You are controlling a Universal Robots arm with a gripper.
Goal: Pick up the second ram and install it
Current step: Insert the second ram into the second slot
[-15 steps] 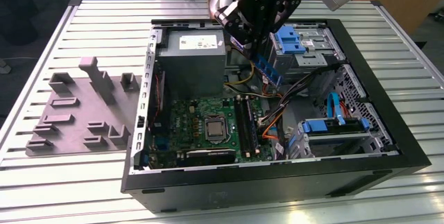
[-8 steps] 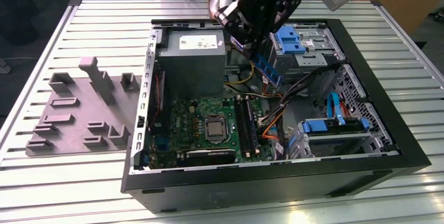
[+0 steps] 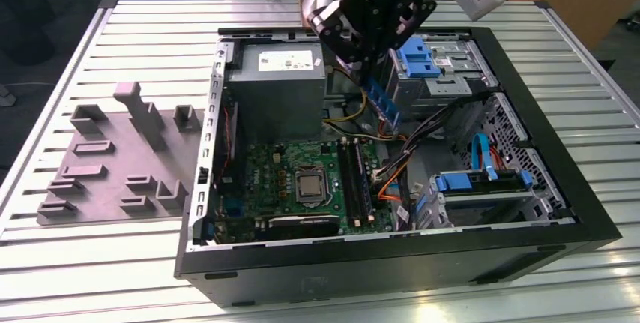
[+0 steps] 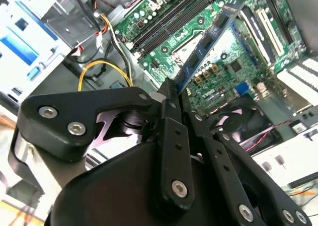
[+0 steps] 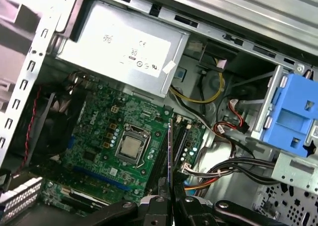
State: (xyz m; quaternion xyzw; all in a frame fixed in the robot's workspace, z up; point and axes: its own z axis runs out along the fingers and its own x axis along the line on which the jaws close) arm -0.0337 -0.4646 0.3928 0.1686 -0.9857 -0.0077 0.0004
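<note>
My black gripper (image 3: 368, 68) hangs over the open computer case (image 3: 560, 218), shut on the second ram (image 3: 381, 103). The ram is a narrow blue-green stick that points down from the fingers, well above the green motherboard (image 3: 270, 177). In the second wrist view the ram (image 4: 208, 41) runs out from the gripper (image 4: 171, 89) with its black chips showing. In the first wrist view the ram (image 5: 170, 154) is seen edge-on, rising from the gripper (image 5: 170, 200) and not yet lined up with the long black memory slots (image 5: 180, 139). Those slots (image 3: 352, 179) lie beside the silver processor (image 3: 311, 188).
The grey power supply (image 3: 275, 76) stands at the case's far end. Blue drive carriers (image 3: 420, 57) (image 3: 480, 180) and orange and yellow cables (image 3: 395, 169) crowd the case on the exterior view's right. A grey moulded fixture (image 3: 110, 158) lies on the slatted table (image 3: 80, 263).
</note>
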